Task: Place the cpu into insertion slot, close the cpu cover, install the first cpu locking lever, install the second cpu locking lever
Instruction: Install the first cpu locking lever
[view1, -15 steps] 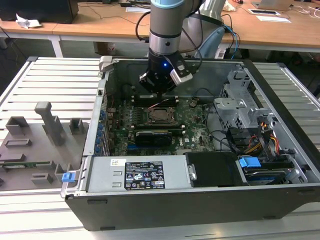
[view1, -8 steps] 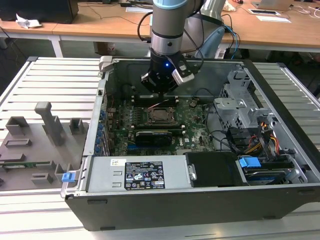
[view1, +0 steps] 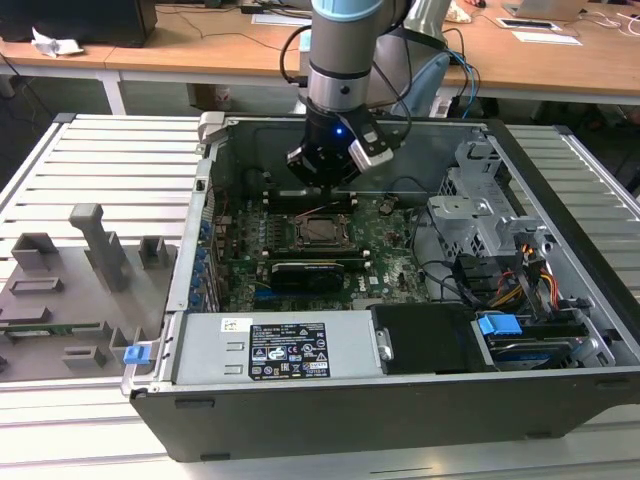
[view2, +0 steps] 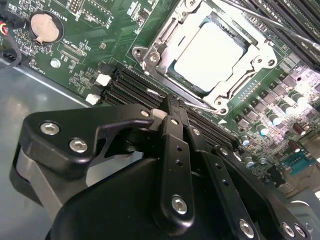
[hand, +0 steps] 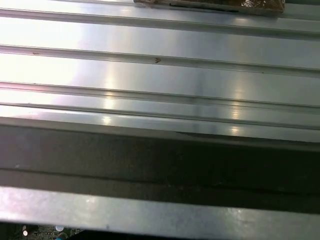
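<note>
Black tool (view2: 167, 107), fingers pressed together, holds nothing. Just past its tip, the cpu (view2: 210, 57) sits in the insertion slot (view2: 165, 75), the cpu cover (view2: 250, 62) seemingly down. A push off-centre could bend the cover.

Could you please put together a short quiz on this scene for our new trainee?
1. True or false: the chip sits inside the metal frame on the green board.
2. In the exterior view, where is the pincer?
A. Inside the open computer case, above the board
B. Over the grey rack beside the case
C. On the wooden desk behind
3. In the second wrist view, what colour is the round coin battery on the board?

Key: 1 true; 2 A; 3 silvery.
</note>
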